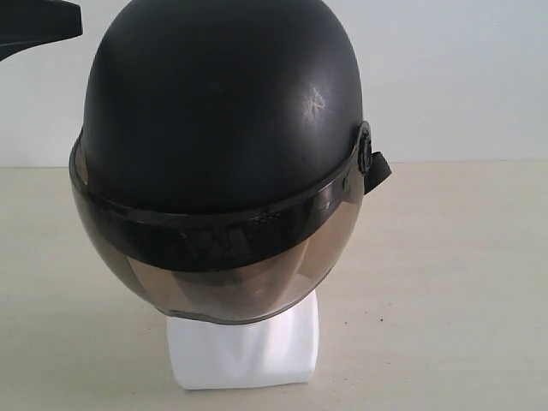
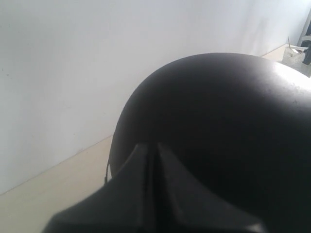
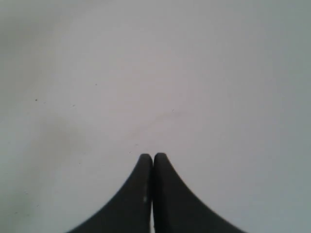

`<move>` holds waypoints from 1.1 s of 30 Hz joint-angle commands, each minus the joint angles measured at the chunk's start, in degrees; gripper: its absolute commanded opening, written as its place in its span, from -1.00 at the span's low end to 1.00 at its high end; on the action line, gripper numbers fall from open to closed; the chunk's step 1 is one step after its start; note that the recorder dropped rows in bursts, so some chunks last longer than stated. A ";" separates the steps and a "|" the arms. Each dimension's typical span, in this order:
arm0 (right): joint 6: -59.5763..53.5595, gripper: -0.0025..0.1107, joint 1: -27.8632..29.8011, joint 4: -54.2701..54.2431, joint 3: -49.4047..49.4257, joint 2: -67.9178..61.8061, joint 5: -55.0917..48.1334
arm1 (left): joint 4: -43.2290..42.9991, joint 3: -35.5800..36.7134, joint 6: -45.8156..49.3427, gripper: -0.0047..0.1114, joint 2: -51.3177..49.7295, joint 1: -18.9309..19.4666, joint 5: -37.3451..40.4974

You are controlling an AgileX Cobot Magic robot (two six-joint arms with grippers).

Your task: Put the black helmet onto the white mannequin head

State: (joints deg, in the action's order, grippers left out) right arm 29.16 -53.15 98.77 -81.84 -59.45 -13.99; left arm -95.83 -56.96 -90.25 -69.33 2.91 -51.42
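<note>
The black helmet (image 1: pixel 223 111) sits over the white mannequin head, its smoky visor (image 1: pixel 214 274) down across the face. Only the head's blocky white neck base (image 1: pixel 244 351) shows below the visor. A dark part of my left gripper (image 1: pixel 38 21) shows at the upper left, apart from the helmet. In the left wrist view that gripper (image 2: pixel 151 144) is shut with nothing in it, close to the helmet's rounded shell (image 2: pixel 218 126). My right gripper (image 3: pixel 153 155) is shut and empty, facing a plain white surface; it does not show in the exterior view.
The neck base stands on a beige table (image 1: pixel 462 282) with a white wall (image 1: pixel 462 77) behind. Small unclear items (image 2: pixel 297 51) lie at the table's far end in the left wrist view.
</note>
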 commanded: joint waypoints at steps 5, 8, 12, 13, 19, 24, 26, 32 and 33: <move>28.25 -0.96 0.01 1.18 -10.53 -2.54 -23.85 | 0.51 0.30 0.78 -0.84 0.21 -0.30 0.43; 32.97 -0.96 0.01 1.18 -12.15 -0.83 -43.49 | 0.51 0.30 0.78 -0.84 0.06 -0.30 0.43; 15.34 -0.96 0.01 -9.56 -12.48 3.26 -55.97 | 0.51 0.30 0.78 -0.84 -0.14 -0.30 0.65; 10.74 -0.96 0.66 -14.68 -12.37 4.47 -55.97 | 0.51 0.30 0.78 -0.84 -0.14 -0.30 0.65; -0.62 -0.96 5.77 -52.98 -8.54 12.10 -55.97 | -0.02 0.30 0.78 -0.84 -0.14 -0.30 0.41; 0.09 -0.96 6.37 -63.86 7.32 12.43 -55.97 | -1.20 0.30 0.78 -0.84 -0.14 -0.30 -1.06; 2.60 -0.96 6.37 -65.44 13.89 13.04 -55.97 | -1.20 0.30 0.78 -0.84 -0.14 -0.30 -1.31; 1.76 -0.96 6.37 -76.42 29.57 14.20 -39.00 | -4.12 0.30 -0.68 -0.84 3.82 -0.03 2.22; 1.76 -0.96 6.37 -76.15 31.98 14.20 -35.86 | -4.12 1.12 -1.29 -0.84 5.40 0.13 3.87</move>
State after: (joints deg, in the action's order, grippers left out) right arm 31.59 -46.93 23.25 -53.85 -45.53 -55.91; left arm -99.08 -56.71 -90.03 -67.36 2.91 -50.62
